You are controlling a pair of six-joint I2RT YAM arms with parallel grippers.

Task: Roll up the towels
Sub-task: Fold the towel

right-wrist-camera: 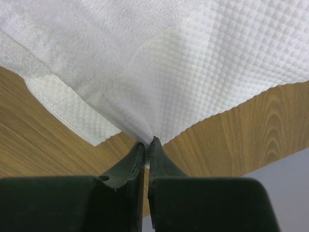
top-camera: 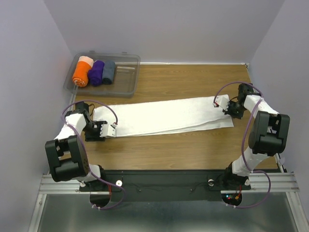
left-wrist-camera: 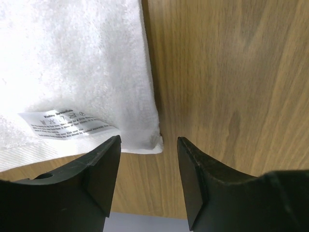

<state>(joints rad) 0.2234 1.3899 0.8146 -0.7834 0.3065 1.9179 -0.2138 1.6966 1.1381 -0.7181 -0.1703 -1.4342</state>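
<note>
A long white towel [top-camera: 164, 117] is spread flat across the middle of the wooden desk [top-camera: 193, 150], laid lengthwise from left to right, with a second layer showing along its near edge. The left jaws are held open, low over the desk at the towel's left end; in the left wrist view a corner of the towel [left-wrist-camera: 72, 63] with its sewn-in care label [left-wrist-camera: 67, 124] lies just ahead of the gap between them, and nothing is gripped. The right jaws are shut on a corner at the far right end, and the cloth [right-wrist-camera: 193, 63] is seen drawn into a pinch between the tips. At the far left corner of the desk a clear plastic bin [top-camera: 128, 77] is placed, in which an orange roll [top-camera: 82, 73], a purple roll [top-camera: 96, 72] and a grey-blue roll [top-camera: 109, 71] are laid side by side.
</note>
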